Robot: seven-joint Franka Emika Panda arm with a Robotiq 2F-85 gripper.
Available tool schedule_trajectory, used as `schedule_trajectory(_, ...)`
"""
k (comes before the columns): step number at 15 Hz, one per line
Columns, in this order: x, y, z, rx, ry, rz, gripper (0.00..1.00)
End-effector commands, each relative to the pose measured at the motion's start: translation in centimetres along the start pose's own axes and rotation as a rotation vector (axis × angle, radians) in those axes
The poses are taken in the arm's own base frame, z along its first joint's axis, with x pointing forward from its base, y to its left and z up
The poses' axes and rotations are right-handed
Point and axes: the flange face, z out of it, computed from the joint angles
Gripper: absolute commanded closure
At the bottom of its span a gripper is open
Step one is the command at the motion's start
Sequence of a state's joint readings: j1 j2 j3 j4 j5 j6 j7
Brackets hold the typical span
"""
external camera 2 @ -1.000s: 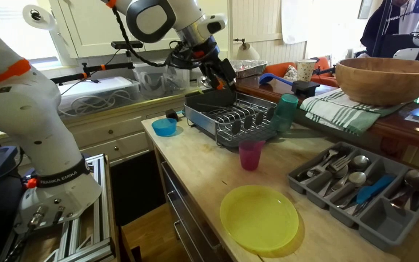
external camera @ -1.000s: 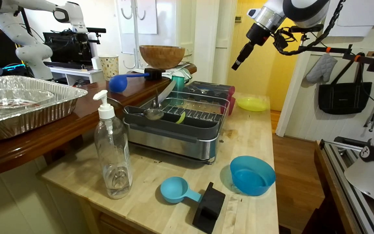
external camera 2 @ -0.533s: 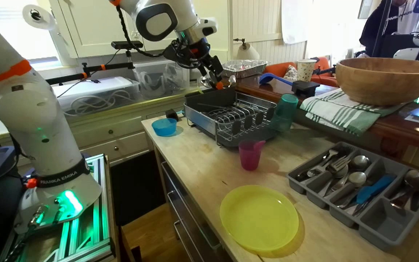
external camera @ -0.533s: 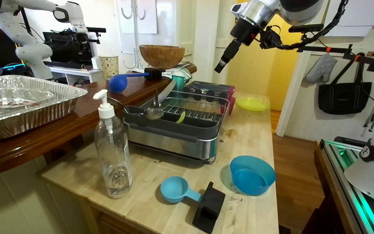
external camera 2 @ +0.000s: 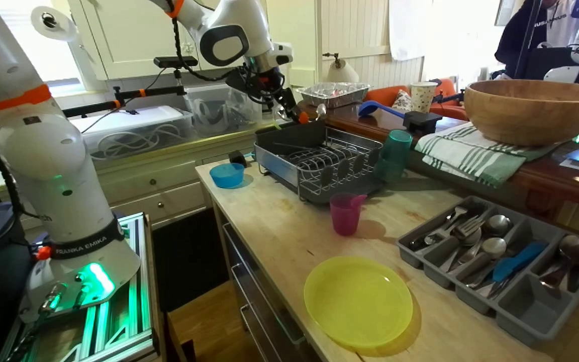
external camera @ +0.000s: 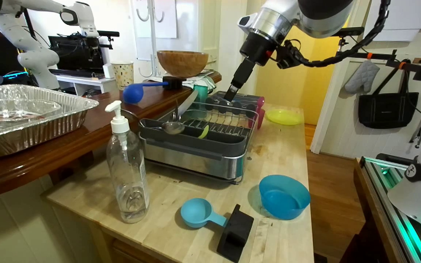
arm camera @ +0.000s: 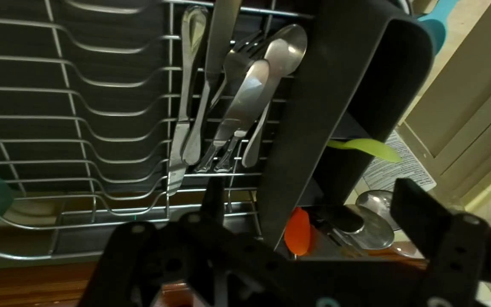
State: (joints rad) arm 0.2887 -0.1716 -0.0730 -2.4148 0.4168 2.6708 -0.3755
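Hand (arm camera: 309, 194) hovers near an orange utensil (arm camera: 297, 231) — bright, smooth, oval-ended.

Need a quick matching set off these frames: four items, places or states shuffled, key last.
Items
1. Gripper
2. Yellow plate
3. Table knives
4. Orange utensil

Places or states
A. lying in the dish rack
B. on the wooden counter
C. sticking up from the dark caddy
D. jaws wide apart

Pairs: 1-D, 2-B, 3-A, 4-C

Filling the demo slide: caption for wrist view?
Open pincer above a dish rack with cutlery inside, more utensils in the dark caddy.
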Motion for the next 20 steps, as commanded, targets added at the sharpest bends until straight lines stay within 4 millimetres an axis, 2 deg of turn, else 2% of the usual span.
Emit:
schedule_trajectory(1,0.2,-0.1,0.2,0.0,-0.004,0.0,0.0)
schedule_trajectory(5,-0.1,0.0,0.3,-0.011,0.003,0.005,0.0)
schedule_trajectory(11,1.8,-4.5,1.8,0.103,0.038,-0.315,0.0)
schedule_trajectory(15,2.5,-5.6,2.6,0.136,0.037,-0.516,0.0)
schedule_trajectory(20,1.7,-6.8,5.5,0.184,-0.008,-0.661,0.0)
